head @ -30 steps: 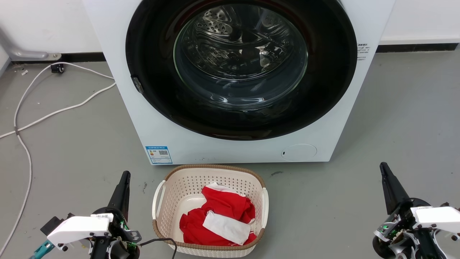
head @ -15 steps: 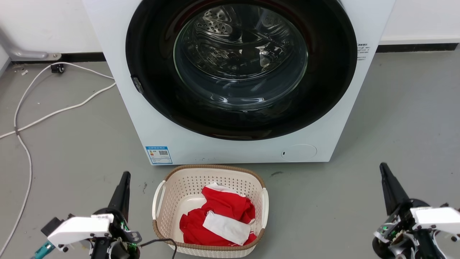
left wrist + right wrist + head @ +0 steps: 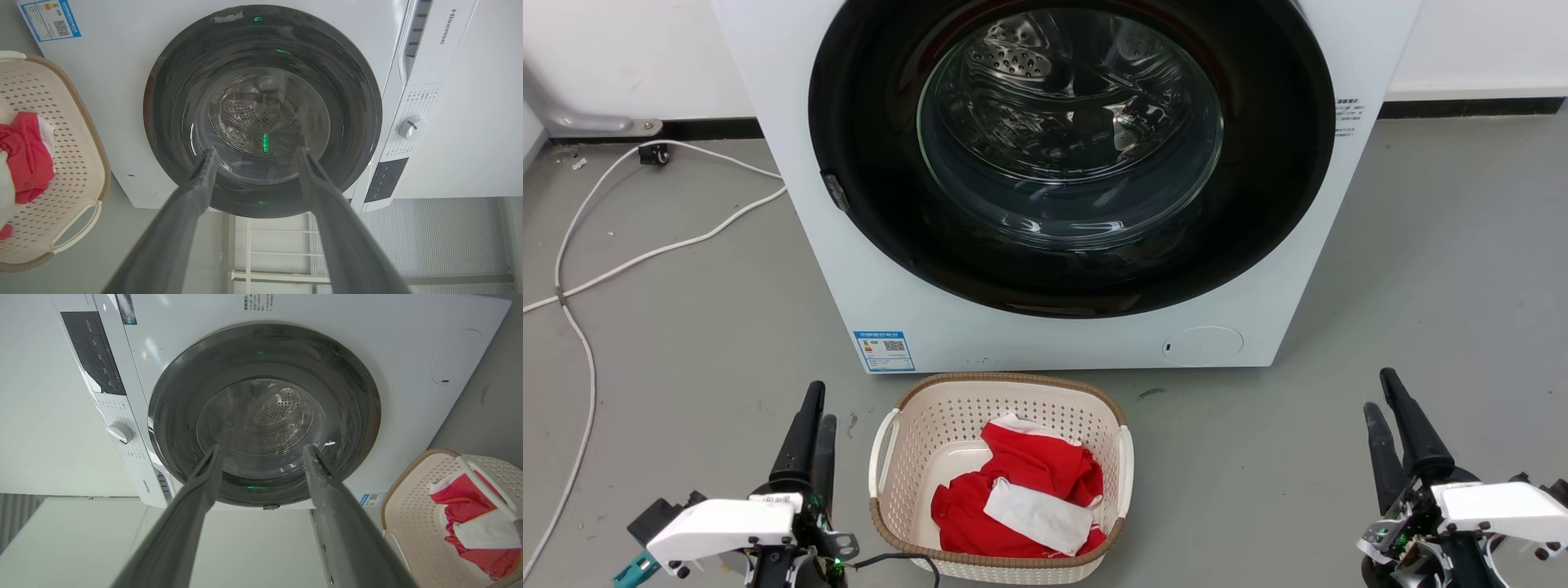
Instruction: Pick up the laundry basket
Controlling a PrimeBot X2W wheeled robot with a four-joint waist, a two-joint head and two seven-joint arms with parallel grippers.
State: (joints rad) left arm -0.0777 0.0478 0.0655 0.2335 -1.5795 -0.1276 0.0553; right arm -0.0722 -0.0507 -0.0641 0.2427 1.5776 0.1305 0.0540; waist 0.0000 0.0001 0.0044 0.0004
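Two wrist views crop the laundry basket [image 3: 915,425] at their edges; the head view has it nearly whole at bottom centre, before the washer [image 3: 792,163], red-and-white clothes [image 3: 1021,482] hiding much of its bottom. Mouth up, white handles [image 3: 1128,465] toward frame left and right; its long axis is unclear. Left gripper [image 3: 821,402] and right gripper [image 3: 1377,390] flank it, fingers parted, empty.

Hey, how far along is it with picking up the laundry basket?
Done: nothing yet; the laundry basket sits on the floor before the washer, clothes inside. In hand: the left gripper and right gripper flank it, fingers open, touching nothing. Left: close on the white handles, then lift.
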